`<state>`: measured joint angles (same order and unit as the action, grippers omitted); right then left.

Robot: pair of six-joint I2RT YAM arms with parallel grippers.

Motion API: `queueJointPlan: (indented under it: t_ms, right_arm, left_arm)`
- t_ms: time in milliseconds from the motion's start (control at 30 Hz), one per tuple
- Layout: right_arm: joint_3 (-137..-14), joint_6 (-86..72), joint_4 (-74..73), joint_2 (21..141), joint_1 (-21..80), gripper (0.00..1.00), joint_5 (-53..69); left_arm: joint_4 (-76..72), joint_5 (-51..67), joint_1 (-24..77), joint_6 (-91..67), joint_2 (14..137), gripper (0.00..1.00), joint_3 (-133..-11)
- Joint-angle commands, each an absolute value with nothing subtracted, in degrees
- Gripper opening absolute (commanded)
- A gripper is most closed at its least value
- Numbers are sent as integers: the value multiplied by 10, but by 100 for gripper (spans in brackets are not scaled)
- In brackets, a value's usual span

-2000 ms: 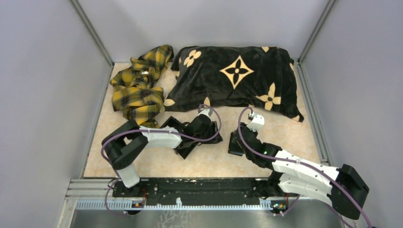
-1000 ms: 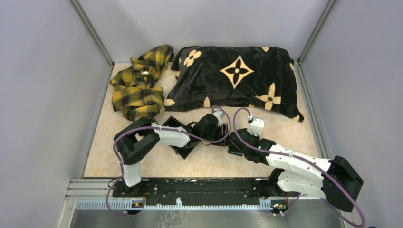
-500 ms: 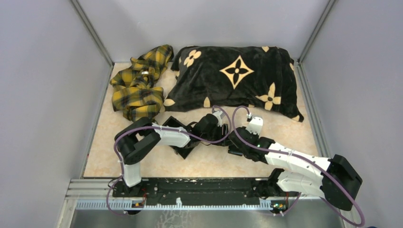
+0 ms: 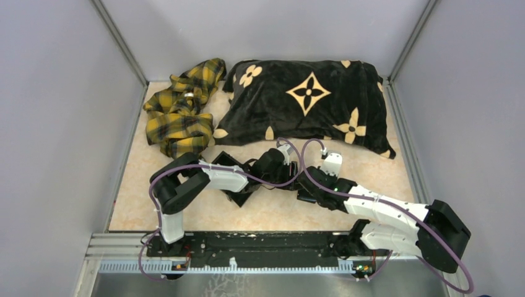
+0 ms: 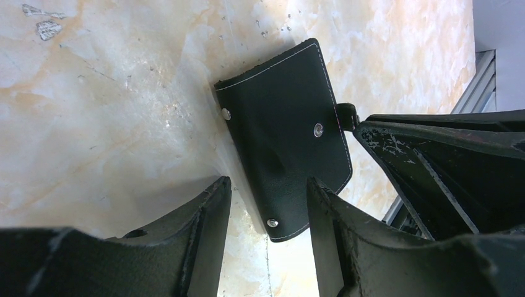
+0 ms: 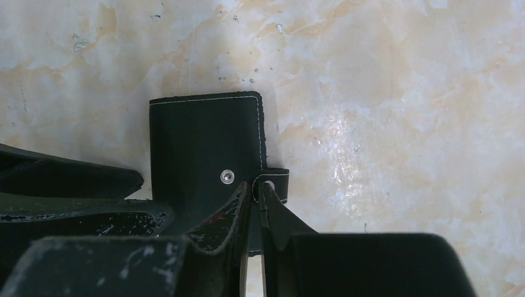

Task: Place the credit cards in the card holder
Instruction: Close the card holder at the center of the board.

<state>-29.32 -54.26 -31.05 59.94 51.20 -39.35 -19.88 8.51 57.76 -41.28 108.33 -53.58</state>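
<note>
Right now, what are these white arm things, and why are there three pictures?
They are robot arms, a left arm and a right arm, bolted to a table. The wide picture looks down from above; the other two come from a camera on each wrist, looking close up. On the table lie a black pillow with tan flowers, a crumpled yellow checked cloth and a small black card holder with silver snaps. The left pincer is open, one finger on each side of the holder. The right pincer is pinched shut on the holder's edge, by its strap. I see no cards here.
</note>
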Motion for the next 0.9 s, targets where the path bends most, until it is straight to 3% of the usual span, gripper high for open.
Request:
queueJointPlan:
  t_ms: [0,100,200,867]
  right_arm:
    - [-310,-548,-316,602,511,15,-397]
    - [-314,-547,-322,603,511,27,-398]
    - [-319,-547,-328,609,511,32,-399]
    - [-312,-560,-367,549,511,27,-417]
  left_arm:
    - [-158,86,581,-403,1110,56,-526]
    - [-159,86,581,-404,1108,56,-525]
    - [-160,87,582,-405,1107,56,-524]
    - [-176,92,583,-410,1119,55,-518]
